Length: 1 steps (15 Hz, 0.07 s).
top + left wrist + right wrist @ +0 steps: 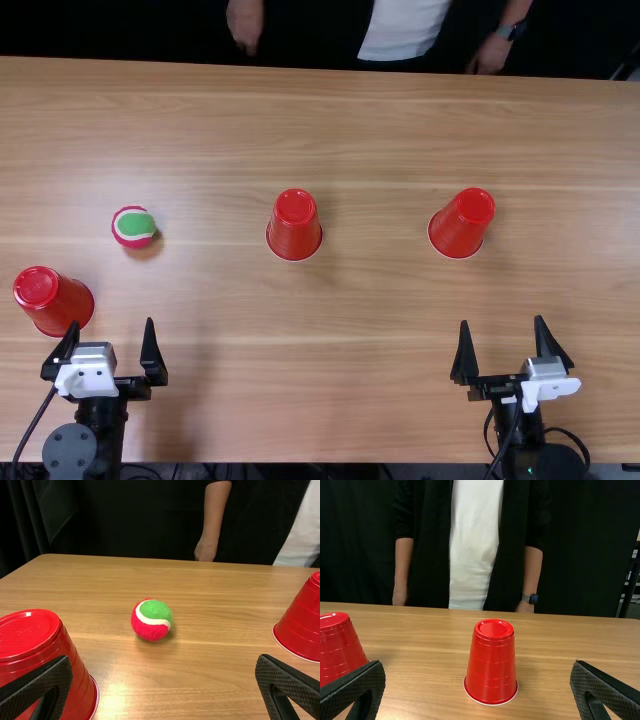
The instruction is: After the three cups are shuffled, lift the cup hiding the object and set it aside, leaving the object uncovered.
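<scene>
A red and green ball (pixel 133 227) (pixel 152 619) lies uncovered on the table's left part. Three red cups stand upside down: one at the near left (pixel 50 299) (pixel 37 660), one in the middle (pixel 294 225) (pixel 301 625) (pixel 336 645), one on the right (pixel 462 223) (pixel 491 662). My left gripper (pixel 110 345) (pixel 162 700) is open near the front edge, just right of the near-left cup, with nothing between its fingers. My right gripper (pixel 503 348) (pixel 480 695) is open near the front edge, in front of the right cup and apart from it.
The wooden table (pixel 320 130) stretches wide and bare behind the cups. A person stands across the far edge, hands (pixel 243 30) off the table.
</scene>
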### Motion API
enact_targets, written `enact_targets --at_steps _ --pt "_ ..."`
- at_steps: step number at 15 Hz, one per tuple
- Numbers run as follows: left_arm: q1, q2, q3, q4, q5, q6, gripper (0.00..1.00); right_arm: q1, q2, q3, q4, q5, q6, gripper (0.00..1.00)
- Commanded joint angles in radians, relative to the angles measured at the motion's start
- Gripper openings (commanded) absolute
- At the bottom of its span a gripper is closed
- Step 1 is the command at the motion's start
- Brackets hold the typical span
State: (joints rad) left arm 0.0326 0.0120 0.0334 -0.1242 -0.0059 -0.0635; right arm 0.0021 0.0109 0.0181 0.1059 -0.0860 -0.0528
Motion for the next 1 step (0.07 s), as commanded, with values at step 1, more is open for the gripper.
enact_targets --at_steps 1 --pt "-0.002 -0.012 -0.033 -0.071 0.037 0.01 1.0 0.003 -0.011 -0.007 0.002 -0.002 0.003 1.0"
